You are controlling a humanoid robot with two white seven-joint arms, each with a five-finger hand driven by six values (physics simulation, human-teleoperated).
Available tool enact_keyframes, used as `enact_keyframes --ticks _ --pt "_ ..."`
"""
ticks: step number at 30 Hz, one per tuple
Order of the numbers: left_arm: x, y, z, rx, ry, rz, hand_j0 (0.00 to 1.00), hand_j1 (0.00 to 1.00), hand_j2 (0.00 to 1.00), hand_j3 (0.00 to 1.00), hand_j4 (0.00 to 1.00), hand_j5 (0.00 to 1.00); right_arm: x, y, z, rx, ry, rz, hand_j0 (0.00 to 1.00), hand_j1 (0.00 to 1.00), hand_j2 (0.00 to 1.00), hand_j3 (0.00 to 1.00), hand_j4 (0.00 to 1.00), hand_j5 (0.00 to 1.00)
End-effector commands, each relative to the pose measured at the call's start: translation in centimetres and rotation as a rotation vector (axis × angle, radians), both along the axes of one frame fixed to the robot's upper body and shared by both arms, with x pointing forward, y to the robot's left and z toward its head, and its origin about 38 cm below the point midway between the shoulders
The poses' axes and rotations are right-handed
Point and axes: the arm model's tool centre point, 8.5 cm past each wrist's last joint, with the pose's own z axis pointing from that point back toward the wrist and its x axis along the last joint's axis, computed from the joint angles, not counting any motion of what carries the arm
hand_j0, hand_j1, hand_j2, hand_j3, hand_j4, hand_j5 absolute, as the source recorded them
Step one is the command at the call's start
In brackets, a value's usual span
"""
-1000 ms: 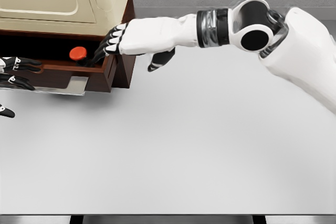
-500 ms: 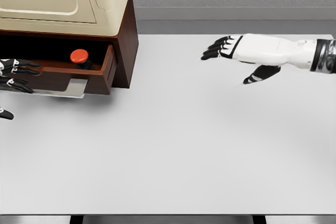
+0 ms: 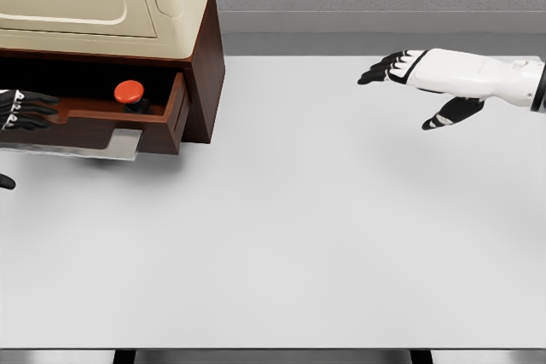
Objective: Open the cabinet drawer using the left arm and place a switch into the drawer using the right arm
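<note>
Withdrawn right robot hand (image 3: 426,83), switch (image 3: 130,91) in drawer (image 3: 166,117).

Showing a glossy white-shelled right hand (image 3: 444,74) with black fingers and a dark wrist band, plus black, white-marked fingers of the left hand (image 3: 19,111).

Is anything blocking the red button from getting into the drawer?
No. The switch already sits inside the open drawer. The right hand hangs empty over the table, far off.
</note>
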Motion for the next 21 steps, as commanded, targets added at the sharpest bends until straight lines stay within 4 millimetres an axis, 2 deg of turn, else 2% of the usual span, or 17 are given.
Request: enact_keyframes --ticks 1,16,18,21 --pt "0.0 0.0 0.3 -0.003 -0.006 0.001 1.0 1.0 1.0 1.0 1.0 1.0 0.1 0.0 0.1 0.009 0.001 -0.004 1.0 1.0 1.0 1.0 1.0 1.0" --pt "0.1 0.0 1.8 -0.025 -0.035 0.007 1.0 1.0 1.0 1.0 1.0 1.0 0.1 0.2 -0.1 0.015 0.004 -0.001 1.0 1.0 1.0 1.0 1.0 1.0" --pt "0.0 0.3 2.5 -0.029 -0.046 0.015 1.0 1.0 1.0 1.0 1.0 1.0 0.2 0.0 -0.2 0.015 0.008 -0.008 1.0 1.0 1.0 1.0 1.0 1.0" --pt "-0.2 0.8 4.7 -0.04 -0.079 0.033 1.0 1.0 1.0 1.0 1.0 1.0 0.3 -0.1 -0.2 0.016 0.009 -0.01 1.0 1.0 1.0 1.0 1.0 1.0"
